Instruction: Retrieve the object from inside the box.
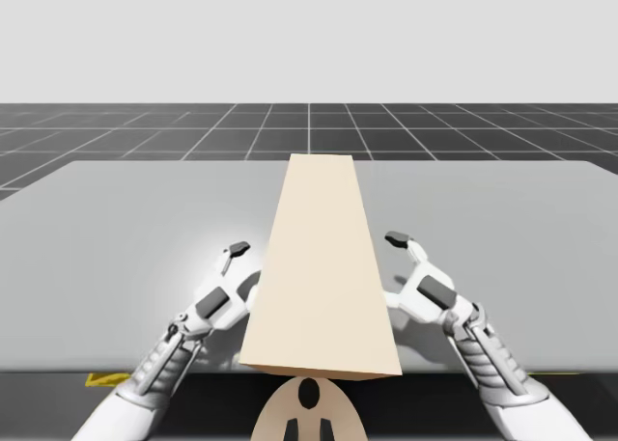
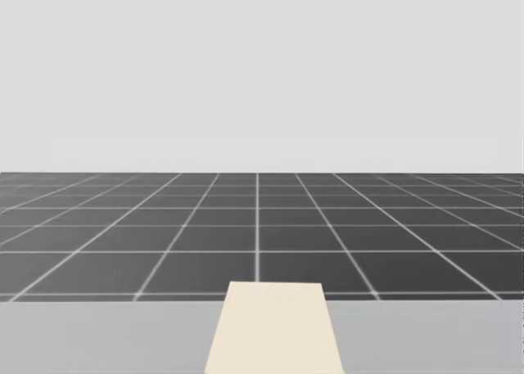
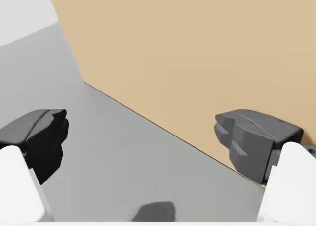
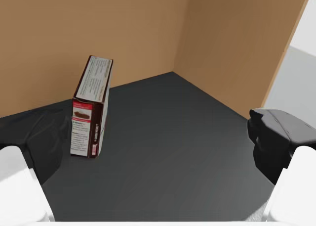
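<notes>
Both stood spread apart, empty — L end effector [image 3: 148,137] beside box [image 1: 319,267] wall on worktop [image 1: 116,229]; R end effector [image 4: 155,137] faced its inside — dark carton [image 4: 91,107] upright there, nr back wall.

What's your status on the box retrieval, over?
Left gripper open, outside tan box. Right gripper open, empty, facing box interior. Dark red carton standing ahead, nothing between.
</notes>
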